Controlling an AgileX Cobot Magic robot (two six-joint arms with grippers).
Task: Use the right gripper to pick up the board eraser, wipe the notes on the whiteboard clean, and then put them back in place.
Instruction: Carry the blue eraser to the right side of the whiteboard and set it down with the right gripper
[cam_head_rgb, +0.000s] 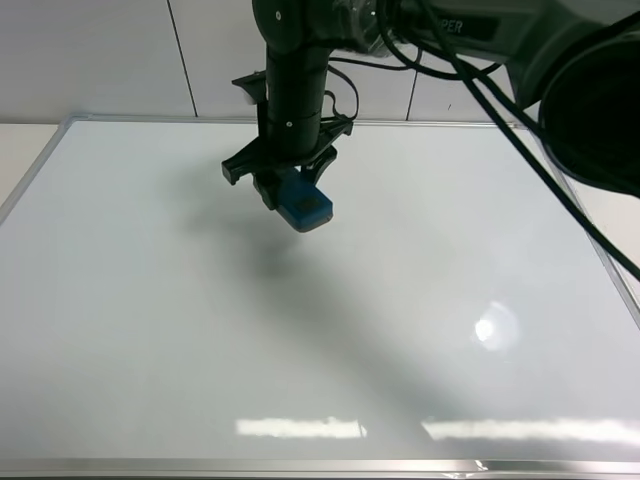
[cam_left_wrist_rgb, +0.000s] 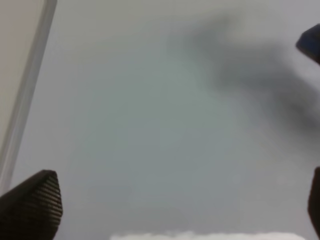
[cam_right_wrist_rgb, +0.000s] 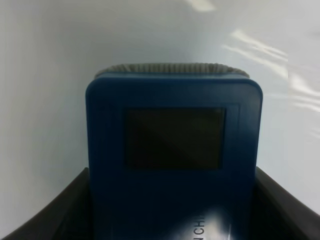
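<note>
The whiteboard (cam_head_rgb: 150, 300) fills almost the whole exterior high view, glossy white inside a thin silver frame. My right gripper (cam_head_rgb: 292, 190) reaches across to the far middle of the board and is shut on the board eraser (cam_head_rgb: 308, 207), a teal-blue block held well above the surface. Up close, the eraser (cam_right_wrist_rgb: 172, 150) shows one dark square patch, clamped between the black fingers (cam_right_wrist_rgb: 55, 215). The notes do not show in any view. My left gripper (cam_left_wrist_rgb: 172, 210) hovers open over the board (cam_left_wrist_rgb: 150, 125), holding nothing.
The right arm's black cables (cam_head_rgb: 520, 130) slant across the upper right. The board's silver frame (cam_left_wrist_rgb: 25, 100) runs beside the left gripper. White tabletop (cam_head_rgb: 20, 140) shows past the board's left edge, and a tiled wall stands behind. Lamp glare (cam_head_rgb: 495, 325) spots the board.
</note>
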